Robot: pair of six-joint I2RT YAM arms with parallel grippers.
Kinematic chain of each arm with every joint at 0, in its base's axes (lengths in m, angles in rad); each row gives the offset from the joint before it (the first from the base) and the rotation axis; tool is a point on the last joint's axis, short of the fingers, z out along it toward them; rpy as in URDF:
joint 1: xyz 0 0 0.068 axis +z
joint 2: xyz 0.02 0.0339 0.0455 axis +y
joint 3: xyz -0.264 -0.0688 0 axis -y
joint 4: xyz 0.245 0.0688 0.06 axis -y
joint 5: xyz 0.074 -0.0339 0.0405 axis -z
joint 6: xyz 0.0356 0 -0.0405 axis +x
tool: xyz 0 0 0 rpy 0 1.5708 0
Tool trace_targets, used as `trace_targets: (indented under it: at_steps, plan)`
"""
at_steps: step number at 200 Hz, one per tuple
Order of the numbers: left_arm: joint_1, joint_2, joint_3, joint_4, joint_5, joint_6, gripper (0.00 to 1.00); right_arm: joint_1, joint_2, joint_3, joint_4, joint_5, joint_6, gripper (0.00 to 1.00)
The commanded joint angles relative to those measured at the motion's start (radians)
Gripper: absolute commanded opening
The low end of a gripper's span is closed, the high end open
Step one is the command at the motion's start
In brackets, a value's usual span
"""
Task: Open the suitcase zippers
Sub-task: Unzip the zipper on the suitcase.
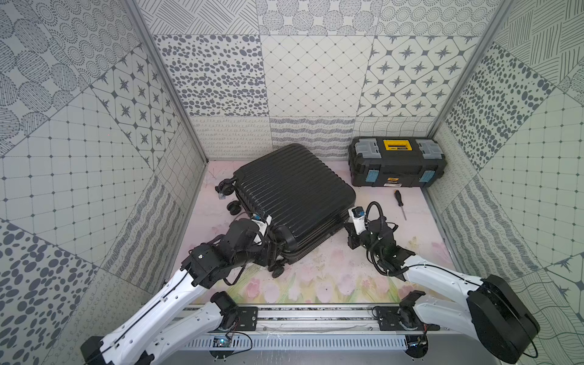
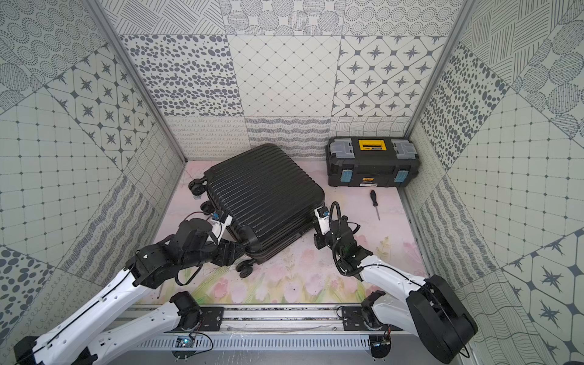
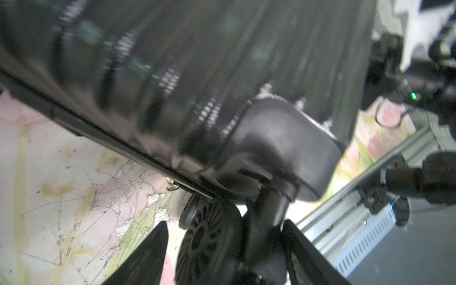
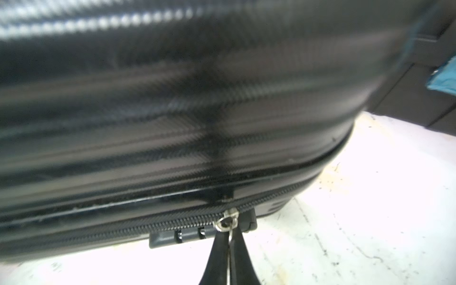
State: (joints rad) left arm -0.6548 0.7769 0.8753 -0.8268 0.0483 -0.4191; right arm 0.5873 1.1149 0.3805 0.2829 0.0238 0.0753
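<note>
Now shows suitcase (image 1: 294, 192) flat on worktop (image 1: 316, 278), left of centre, wheels facing left; toolbox (image 1: 396, 161) and screwdriver (image 1: 399, 203) off to its right. Puts right gripper (image 4: 228, 237) at near-right corner, jaws clenched on zipper pull (image 4: 225, 220) along the zippers (image 4: 123, 228), just beside combination lock (image 4: 190, 234). Puts left gripper (image 3: 223, 223) at near-left corner, jaws released, straddling caster wheel (image 3: 209, 244). Shows teeth meshed both sides of pull. Blurs shell in wrist views.
</note>
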Motion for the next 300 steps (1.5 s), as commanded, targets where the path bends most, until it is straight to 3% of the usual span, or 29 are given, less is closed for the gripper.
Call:
trace_targets:
  at_steps: [1,44,82,111,139,163,185,216,240,300]
  plan:
    - [0.224,0.071,0.028,-0.059,-0.131,-0.126,0.73,0.050,-0.086,0.007,-0.008,0.065,0.003,0.00]
    - [0.448,0.250,0.084,0.031,-0.194,-0.217,0.75,0.226,-0.226,-0.054,-0.080,0.151,0.042,0.00]
    - [0.441,0.413,0.273,0.049,-0.244,-0.151,0.77,0.383,-0.238,-0.076,-0.080,0.255,0.121,0.00]
    - [0.312,0.453,0.460,-0.030,-0.381,-0.043,0.77,0.508,-0.137,-0.032,-0.023,0.360,0.198,0.00]
    - [0.125,0.507,0.617,-0.118,-0.256,-0.062,0.68,0.652,0.045,0.051,0.038,0.472,0.230,0.00]
    - [-0.100,0.605,0.721,-0.173,-0.275,-0.088,0.65,0.729,0.141,0.100,0.079,0.528,0.252,0.00]
    - [-0.236,0.654,0.729,-0.149,-0.277,-0.223,0.64,0.736,0.138,0.093,0.084,0.564,0.277,0.00]
    - [-0.316,0.753,0.745,-0.238,-0.279,-0.378,0.66,0.707,0.057,0.058,0.028,0.597,0.277,0.00]
    - [-0.330,0.809,0.734,-0.325,-0.327,-0.398,0.66,0.649,-0.034,0.025,-0.040,0.578,0.292,0.00]
    - [-0.330,0.806,0.631,-0.323,-0.354,-0.369,0.66,0.490,-0.192,-0.018,-0.189,0.494,0.307,0.00]
